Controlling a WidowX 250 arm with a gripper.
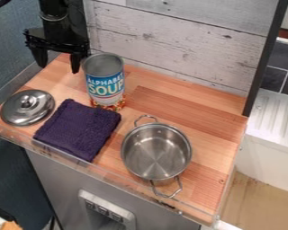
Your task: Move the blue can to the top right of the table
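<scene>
Wooden tabletop (197, 110) – blue can (104, 81) at eleven o'clock, claw (58, 67) spread; straddle squarely, then carry upright toward two o'clock.

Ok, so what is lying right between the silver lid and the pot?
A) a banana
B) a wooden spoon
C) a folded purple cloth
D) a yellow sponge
C, because the folded purple cloth lies on the table with the silver lid on one side of it and the pot on the other.
</scene>
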